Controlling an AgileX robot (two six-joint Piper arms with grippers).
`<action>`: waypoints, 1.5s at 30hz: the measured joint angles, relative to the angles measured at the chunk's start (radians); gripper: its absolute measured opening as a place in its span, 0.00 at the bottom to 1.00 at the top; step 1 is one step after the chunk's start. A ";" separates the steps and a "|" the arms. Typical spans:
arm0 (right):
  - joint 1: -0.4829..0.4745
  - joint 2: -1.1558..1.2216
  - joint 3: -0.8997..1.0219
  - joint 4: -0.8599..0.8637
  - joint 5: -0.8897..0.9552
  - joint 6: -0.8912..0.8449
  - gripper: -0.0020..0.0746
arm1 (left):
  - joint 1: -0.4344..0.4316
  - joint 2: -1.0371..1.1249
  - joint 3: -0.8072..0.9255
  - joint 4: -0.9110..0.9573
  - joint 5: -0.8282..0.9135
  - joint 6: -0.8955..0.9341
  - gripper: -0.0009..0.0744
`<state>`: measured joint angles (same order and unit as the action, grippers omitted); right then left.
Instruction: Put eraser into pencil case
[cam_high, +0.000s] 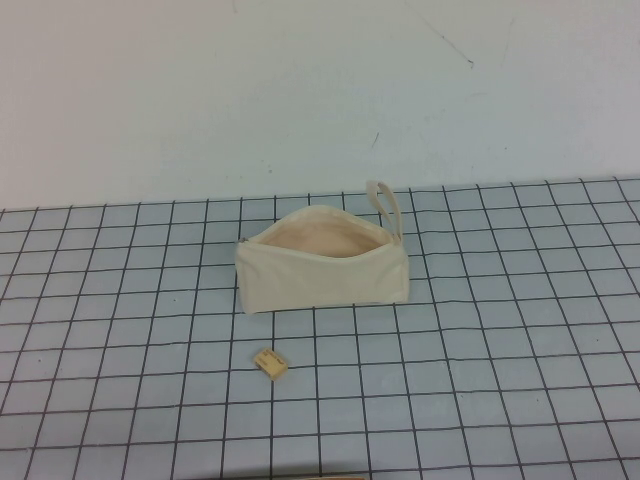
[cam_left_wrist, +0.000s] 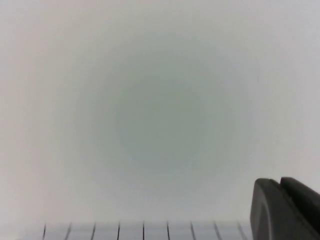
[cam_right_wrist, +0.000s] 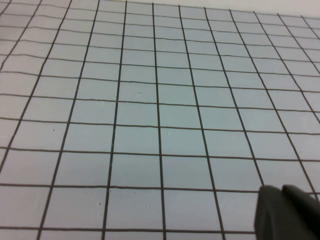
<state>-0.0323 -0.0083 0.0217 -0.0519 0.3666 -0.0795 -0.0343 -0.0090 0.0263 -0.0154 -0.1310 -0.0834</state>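
Observation:
The cream pencil case (cam_high: 322, 277) stands on the grid mat in the middle of the high view, its zip open and its peach lining (cam_high: 318, 240) showing. Its fabric loop (cam_high: 386, 205) sticks up at the right end. The tiny tan eraser (cam_high: 271, 363) lies on the mat about one square in front of the case, towards its left end. Neither arm shows in the high view. My left gripper (cam_left_wrist: 280, 186) shows only in the left wrist view, shut and empty, facing the white wall. My right gripper (cam_right_wrist: 281, 191) shows only in the right wrist view, shut and empty above bare mat.
The blue-grey grid mat (cam_high: 500, 330) covers the table up to a white wall (cam_high: 300, 90) behind. The right wrist view shows grid mat (cam_right_wrist: 150, 100). A strip of mat (cam_left_wrist: 130, 232) lies below the wall in the left wrist view.

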 joint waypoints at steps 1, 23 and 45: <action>0.000 0.000 0.000 0.000 0.000 0.000 0.03 | 0.000 0.000 0.000 0.000 -0.061 0.000 0.01; 0.000 0.000 0.000 0.000 0.000 0.000 0.03 | 0.000 0.016 -0.215 0.033 0.147 -0.079 0.01; 0.000 0.000 0.000 0.000 0.000 0.000 0.03 | -0.066 1.239 -0.807 -0.441 0.672 0.446 0.01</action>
<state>-0.0323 -0.0083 0.0217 -0.0519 0.3666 -0.0795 -0.1000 1.2303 -0.7811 -0.4560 0.5408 0.3622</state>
